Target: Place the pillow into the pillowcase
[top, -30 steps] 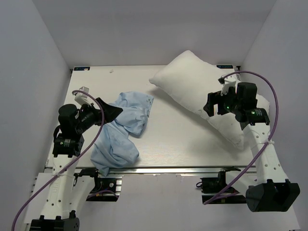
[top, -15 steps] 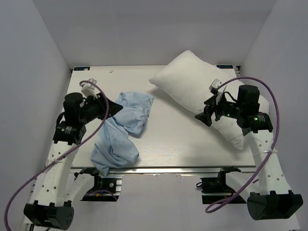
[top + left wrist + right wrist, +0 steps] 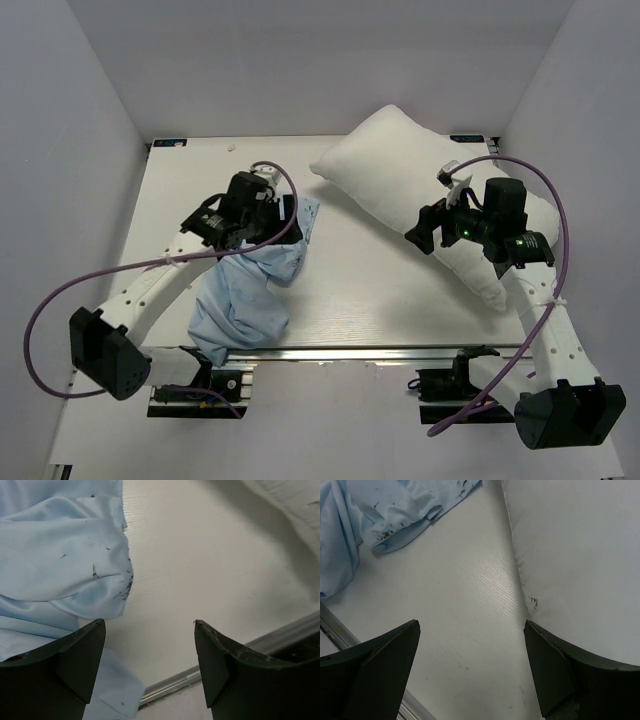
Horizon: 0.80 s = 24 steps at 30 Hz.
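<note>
The pillow (image 3: pixel 395 185) lies slantwise in the upper right of the top view, wholly outside the pillowcase (image 3: pixel 240 300), which sits crumpled left of centre on the counter (image 3: pixel 370 300). The task looks barely begun, with the step in hand being to find the case's opening. The left hand (image 3: pixel 149 621) hovers at the blue cloth's edge, jaws wide, gripping nothing. The right hand (image 3: pixel 471 623) hangs beside the pillow's lower edge, equally wide and empty. The next move probably calls for pinching a single layer at the hem. No brand, label or writing is legible.
</note>
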{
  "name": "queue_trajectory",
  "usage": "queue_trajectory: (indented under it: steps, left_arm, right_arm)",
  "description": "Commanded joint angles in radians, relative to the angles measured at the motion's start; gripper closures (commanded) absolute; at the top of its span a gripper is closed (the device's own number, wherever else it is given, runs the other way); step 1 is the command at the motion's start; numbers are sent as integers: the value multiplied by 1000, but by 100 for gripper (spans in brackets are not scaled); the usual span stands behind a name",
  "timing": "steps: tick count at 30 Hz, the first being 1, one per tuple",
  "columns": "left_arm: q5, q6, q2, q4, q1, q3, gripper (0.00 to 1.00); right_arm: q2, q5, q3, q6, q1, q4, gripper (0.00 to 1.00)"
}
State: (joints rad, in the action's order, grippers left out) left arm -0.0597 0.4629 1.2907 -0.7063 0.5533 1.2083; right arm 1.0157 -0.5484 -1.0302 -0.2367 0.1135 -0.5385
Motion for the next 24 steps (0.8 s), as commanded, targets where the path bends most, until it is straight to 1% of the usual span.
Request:
queue_trajectory:
  steps: [1,3,4,5,8,13,14,15,17,18,21,22,24]
  left_arm:
    - [139,-59,42,-7,46,-10,19]
    - [185,-72,84,21,89,5,19]
    - [213,-75,131,28,106,14,20]
    - [281,-76,156,37,123,23,20]
    - [387,-79,260,44,177,62,19]
    - [504,-78,396,59,201,99,21]
    - [552,-67,430,59,203,103,23]
    - [576,-61,447,56,203,109,30]
    - [624,-47,485,50,203,128,36]
    - [653,-44,499,45,203,137,42]
    - [655,-49,542,39,203,172,52]
    - [650,-49,551,31,203,181,60]
    - [647,-46,567,27,203,198,71]
  right_arm:
    - [-6,50,16,46,5,48,11]
    - [-5,53,21,48,3,48,11]
    - [-5,53,21,47,5,48,11]
    - [-3,54,24,48,5,48,11]
    - [9,54,16,39,5,32,11]
    - [29,57,-4,27,5,8,11]
    - [37,57,-10,24,3,3,11]
    - [38,57,-13,22,5,0,10]
    - [47,53,-18,16,5,-5,11]
    - [47,48,-18,16,5,-5,11]
    - [57,33,-18,13,5,-3,11]
    - [63,30,-19,14,3,-3,11]
    - [67,24,-24,16,5,0,11]
